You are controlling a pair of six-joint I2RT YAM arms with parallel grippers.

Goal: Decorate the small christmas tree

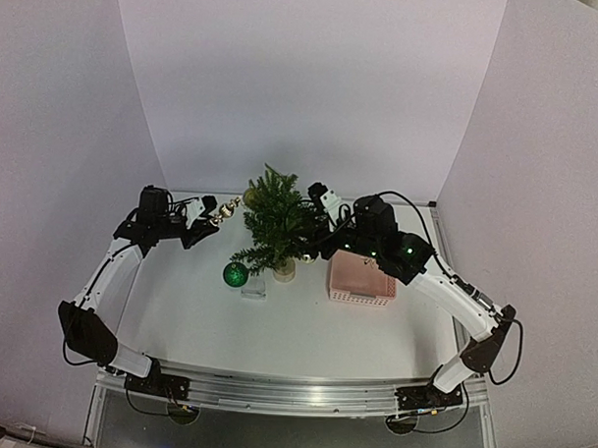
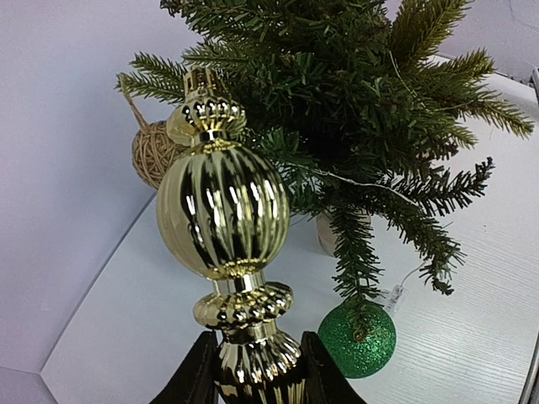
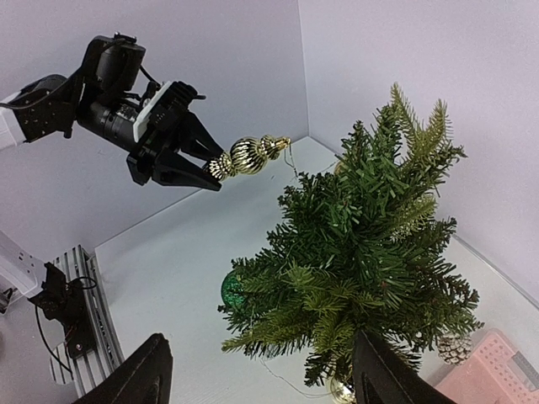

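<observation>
White bench (image 1: 178, 308) carries the small christmas tree (image 1: 275, 218) at centre. Left gripper (image 1: 210, 221), left of it, grasps a ribbed gold ornament (image 2: 223, 210); right gripper (image 3: 265, 366), right of it, stands released.

A robotics lab was pictured: a white table (image 1: 305, 332) was walled by plain panels (image 1: 304, 87), with two arms (image 1: 109, 271) bolted to an aluminium rail (image 1: 293, 389).

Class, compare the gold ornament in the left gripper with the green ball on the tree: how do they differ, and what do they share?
The gold ornament is long, ribbed and mirror-shiny; the green ball is round and glittery. The gold ornament is clamped in the left gripper's jaws, off the small christmas tree; the green ball hangs under a low branch. Both are tree decorations.
</observation>
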